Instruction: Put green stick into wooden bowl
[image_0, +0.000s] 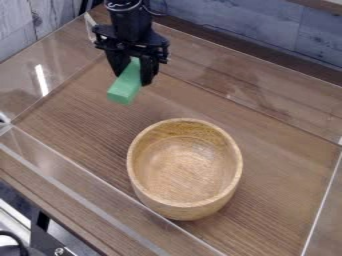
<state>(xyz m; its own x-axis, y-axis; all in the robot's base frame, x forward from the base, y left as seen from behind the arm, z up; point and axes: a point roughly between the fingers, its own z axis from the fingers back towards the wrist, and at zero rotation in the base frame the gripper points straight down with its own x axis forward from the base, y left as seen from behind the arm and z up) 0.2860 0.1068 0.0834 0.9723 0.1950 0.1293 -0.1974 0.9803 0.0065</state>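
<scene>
The green stick (126, 85) is a bright green bar hanging tilted above the wooden tabletop, upper left of the view. My black gripper (132, 68) points down from above and is shut on the stick's upper end. The wooden bowl (185, 167) is a large light-tan round bowl with nothing inside it, standing on the table down and to the right of the gripper. The stick hangs well clear of the bowl's rim, to its upper left.
Clear acrylic walls (67, 170) enclose the wooden table (281, 130) on the left, front and right. A grey board wall (287, 30) runs behind.
</scene>
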